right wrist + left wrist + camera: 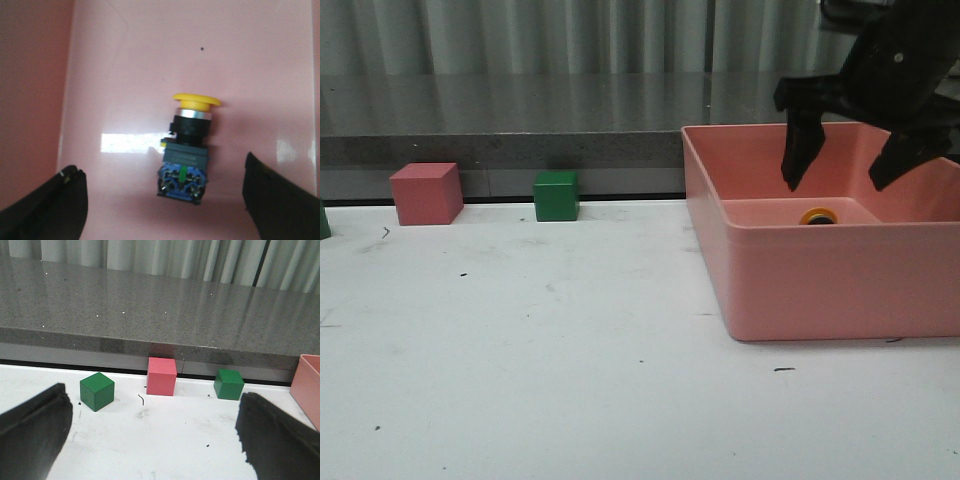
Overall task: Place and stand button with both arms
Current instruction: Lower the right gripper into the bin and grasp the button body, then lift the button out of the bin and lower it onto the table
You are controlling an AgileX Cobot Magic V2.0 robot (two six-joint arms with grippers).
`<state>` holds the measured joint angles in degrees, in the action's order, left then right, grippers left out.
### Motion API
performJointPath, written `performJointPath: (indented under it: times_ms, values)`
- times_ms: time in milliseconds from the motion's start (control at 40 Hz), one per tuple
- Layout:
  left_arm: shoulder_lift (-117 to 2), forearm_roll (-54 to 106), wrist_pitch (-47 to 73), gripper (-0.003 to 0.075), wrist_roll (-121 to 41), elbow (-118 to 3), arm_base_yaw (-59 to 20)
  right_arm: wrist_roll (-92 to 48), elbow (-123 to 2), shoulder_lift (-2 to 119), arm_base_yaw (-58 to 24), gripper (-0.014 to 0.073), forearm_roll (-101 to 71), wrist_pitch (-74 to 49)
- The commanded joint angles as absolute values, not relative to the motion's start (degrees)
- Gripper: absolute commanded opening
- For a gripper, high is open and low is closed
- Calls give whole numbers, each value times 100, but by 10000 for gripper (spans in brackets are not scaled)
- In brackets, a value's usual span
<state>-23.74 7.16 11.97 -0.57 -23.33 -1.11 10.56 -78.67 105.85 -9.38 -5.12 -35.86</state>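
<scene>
The button [187, 150] lies on its side on the floor of the pink bin [800, 290]; it has a yellow cap, a pale collar, a black body and blue terminals. In the front view only its yellow cap [818, 216] shows over the bin's inner ledge. My right gripper [840, 180] hangs open above it inside the bin, its fingers [60, 205] wide on either side and not touching. My left gripper [155, 440] is open and empty over the white table; it is out of the front view.
A pink cube [426, 193] and a green cube [556, 195] stand at the table's back edge by the grey ledge [500, 125]. The left wrist view shows another green cube [97, 391] to the pink cube's [161, 376] left. The bin's walls enclose the button.
</scene>
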Motion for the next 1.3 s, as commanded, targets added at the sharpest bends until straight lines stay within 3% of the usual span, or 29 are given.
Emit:
performJointPath:
  times_ms: [0, 350, 575, 700, 1000, 1275]
  values:
    - [-2453, 722, 705, 640, 0, -2562, -95, 1689, -8509, 10823, -907, 644, 125, -3871]
    - [-2453, 722, 735, 640, 0, -2562, -95, 1775, -9098, 11560, -924, 625, 233, -4141]
    - [-2453, 722, 748, 640, 0, -2562, -95, 1775, -9098, 11560, -924, 288, 229, -4175]
    - [-2453, 722, 748, 640, 0, -2562, -95, 1775, -9098, 11560, -924, 202, 227, -4175]
    - [-2453, 722, 748, 640, 0, -2562, -95, 1770, -9098, 11207, -936, 195, 227, -4110]
    - [-2453, 722, 748, 640, 0, -2562, -95, 1535, -9098, 10126, -1108, 195, 227, -4069]
